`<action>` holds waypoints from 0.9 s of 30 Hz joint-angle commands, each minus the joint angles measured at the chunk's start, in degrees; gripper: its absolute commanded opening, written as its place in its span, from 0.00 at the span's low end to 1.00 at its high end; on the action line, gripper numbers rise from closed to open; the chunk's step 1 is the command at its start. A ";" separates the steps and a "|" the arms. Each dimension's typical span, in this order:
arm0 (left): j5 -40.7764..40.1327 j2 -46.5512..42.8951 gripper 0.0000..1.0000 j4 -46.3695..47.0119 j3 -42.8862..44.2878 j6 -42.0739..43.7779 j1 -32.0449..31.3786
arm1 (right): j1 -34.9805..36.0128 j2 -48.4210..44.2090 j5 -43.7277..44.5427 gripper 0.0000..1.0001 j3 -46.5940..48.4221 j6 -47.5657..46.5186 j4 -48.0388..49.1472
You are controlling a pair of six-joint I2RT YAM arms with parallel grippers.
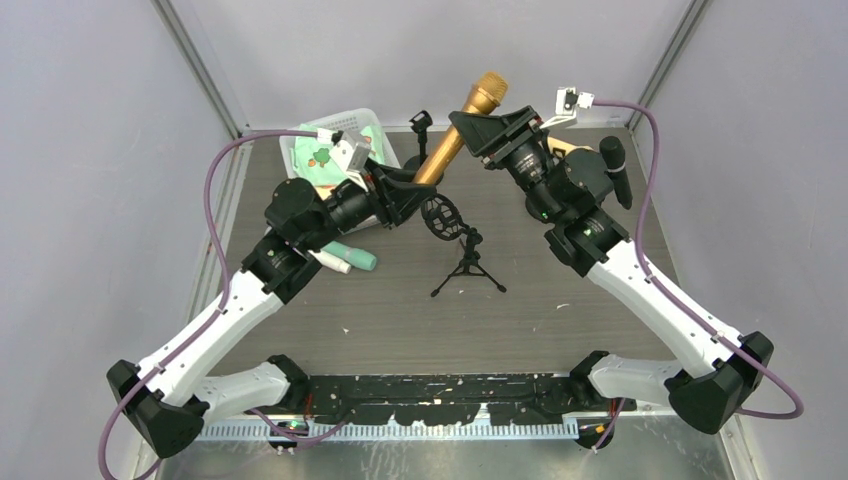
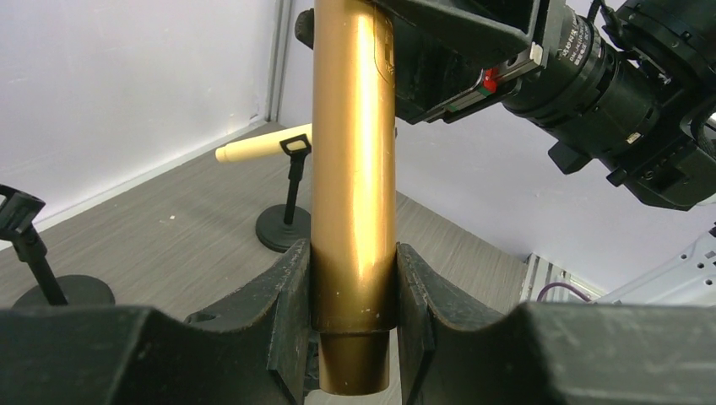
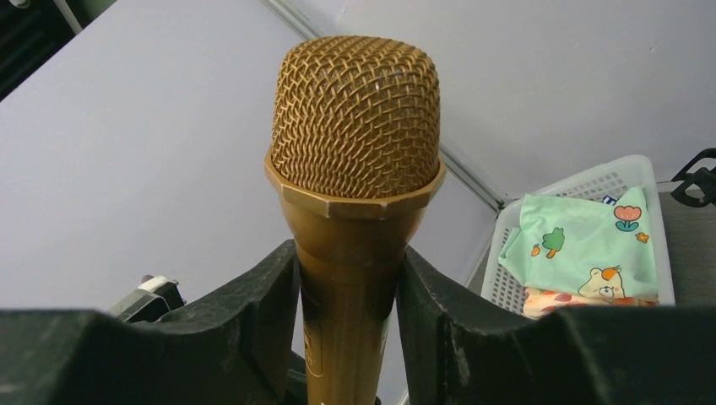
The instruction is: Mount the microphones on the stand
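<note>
Black fingers (image 2: 287,304) of the left claw (image 2: 353,291) are clamped on the lower barrel of a golden-brown metal microphone (image 1: 447,148), held tilted in the air above the grey desk (image 1: 400,320). The right claw (image 3: 348,291) is closed on its neck, just under the mesh head. Seemingly a hand-over between claws; next, one claw must let go so the other can lower the tail into the black tripod stand (image 1: 466,265) below.

A white basket (image 3: 504,283) (far left) holds a green cartoon-print cloth (image 3: 583,253).
</note>
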 commanded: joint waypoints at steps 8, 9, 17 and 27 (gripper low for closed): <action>-1.51 -0.06 0.42 0.80 0.64 -0.56 0.13 | -0.62 -2.40 1.56 0.14 -2.81 -2.57 7.34; -2.51 -0.10 0.49 0.33 0.70 -0.82 0.13 | -0.60 -2.92 2.60 0.09 -3.90 -2.92 7.69; -12.90 0.48 0.73 -5.44 1.25 -5.57 0.09 | -0.66 -7.70 13.52 0.01 -11.78 -12.57 9.50; -22.15 5.27 0.67 -15.12 3.73 -10.28 0.10 | -0.69 -10.31 16.59 0.01 -21.12 -17.95 19.42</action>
